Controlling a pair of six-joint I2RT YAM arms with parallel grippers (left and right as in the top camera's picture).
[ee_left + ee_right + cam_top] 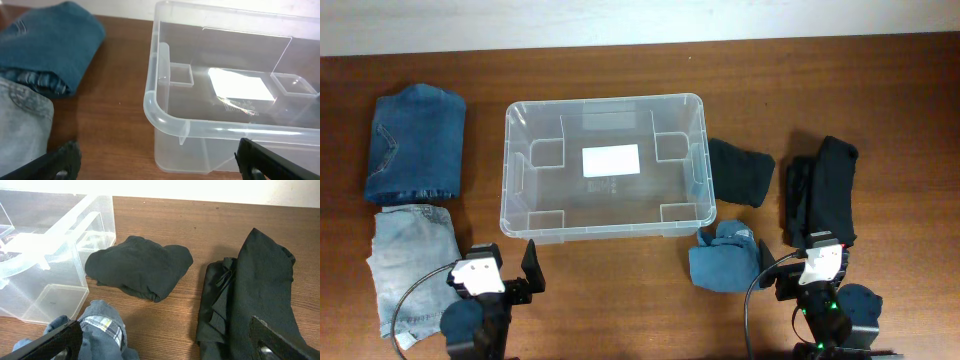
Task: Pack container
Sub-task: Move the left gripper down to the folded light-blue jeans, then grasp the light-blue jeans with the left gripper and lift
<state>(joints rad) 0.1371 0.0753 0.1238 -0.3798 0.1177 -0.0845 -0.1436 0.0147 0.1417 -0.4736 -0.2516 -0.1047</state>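
Spread wide and holding nothing, my right gripper [165, 342] sits with the crumpled blue garment [102, 327] just by its left finger. Ahead and to its left stands the container [60, 227], empty, its long axis running crosswise. My left gripper [157, 157], also spread, faces its near wall, so I judge the right arm better placed to load first.

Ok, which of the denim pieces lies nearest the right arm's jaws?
The crumpled mid-blue denim bundle by the near right corner of the clear plastic bin; the dark folded jeans and pale faded jeans lie far left.
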